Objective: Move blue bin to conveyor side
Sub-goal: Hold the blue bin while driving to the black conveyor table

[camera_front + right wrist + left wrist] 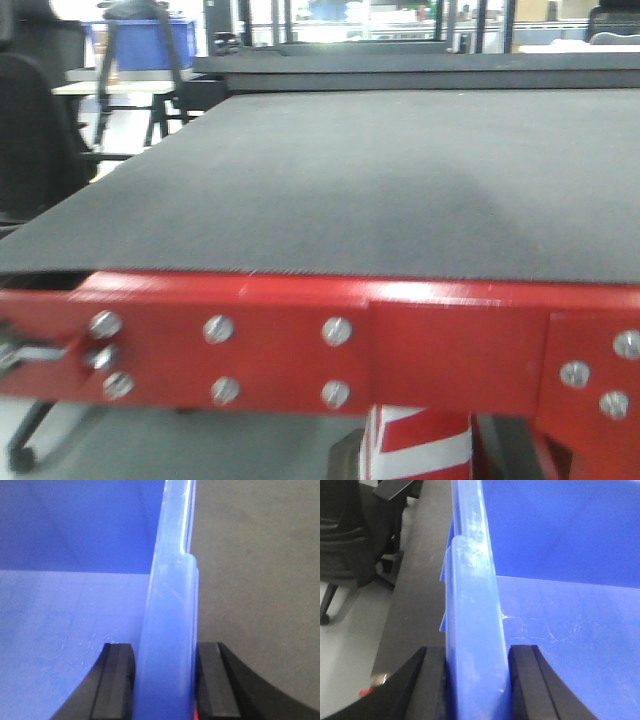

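Note:
The blue bin's left rim point(472, 630) runs up the middle of the left wrist view, with the bin's glossy floor point(570, 630) to its right. My left gripper point(477, 680) is shut on that rim, one black finger on each side. The right rim point(170, 630) runs up the middle of the right wrist view, and my right gripper point(165, 680) is shut on it the same way. The dark grey conveyor belt point(380, 190) lies beside the bin in both wrist views, at the left point(420, 580) and at the right point(250, 580). In the front view the bin and grippers are out of view.
A red edge strip with screws point(300, 345) runs below the belt's front hem. A black office chair point(345, 530) stands left of the belt. A red and white striped post sits under the frame. Another blue crate point(150, 40) rests on a far table.

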You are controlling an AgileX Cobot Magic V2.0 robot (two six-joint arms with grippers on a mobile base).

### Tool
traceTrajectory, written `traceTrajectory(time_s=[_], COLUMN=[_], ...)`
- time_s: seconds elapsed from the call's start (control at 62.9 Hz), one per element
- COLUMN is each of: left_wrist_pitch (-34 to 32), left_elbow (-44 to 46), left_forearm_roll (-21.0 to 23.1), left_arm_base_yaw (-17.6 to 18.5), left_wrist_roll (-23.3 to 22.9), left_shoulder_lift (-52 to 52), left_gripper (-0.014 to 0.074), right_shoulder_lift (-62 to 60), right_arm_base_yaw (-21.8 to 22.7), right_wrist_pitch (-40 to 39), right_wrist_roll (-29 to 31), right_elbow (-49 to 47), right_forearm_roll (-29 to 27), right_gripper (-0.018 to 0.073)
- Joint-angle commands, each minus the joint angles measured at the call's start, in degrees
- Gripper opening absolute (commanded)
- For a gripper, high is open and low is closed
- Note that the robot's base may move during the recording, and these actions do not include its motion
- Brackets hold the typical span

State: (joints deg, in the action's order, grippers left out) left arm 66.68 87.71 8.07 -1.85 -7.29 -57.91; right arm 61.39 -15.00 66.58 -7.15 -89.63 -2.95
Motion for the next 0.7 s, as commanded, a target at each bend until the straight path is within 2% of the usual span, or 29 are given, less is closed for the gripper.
traceTrajectory(time_s=[0.0,0.684], left_wrist_pitch=[-6.08,-6.08], left_elbow=[0.91,0.91], left_forearm_roll=[-2.52,-2.64], left_arm_base_yaw=[-0.04,-0.04], left_wrist_roll=[0.64,0.64], left_shoulder_lift=[0.97,0.97], left_gripper=[-0.0018,-0.0018], right_shoulder_lift=[-1.37,-1.37], right_arm_base_yaw=[0.43,0.43], right_wrist_pitch=[-5.61,-5.61], right_wrist_roll=[1.29,1.29], right_elbow=[-0.87,-0.87], right_forearm_roll=[4.36,4.36], right_gripper=[-0.0089,-0.0089])
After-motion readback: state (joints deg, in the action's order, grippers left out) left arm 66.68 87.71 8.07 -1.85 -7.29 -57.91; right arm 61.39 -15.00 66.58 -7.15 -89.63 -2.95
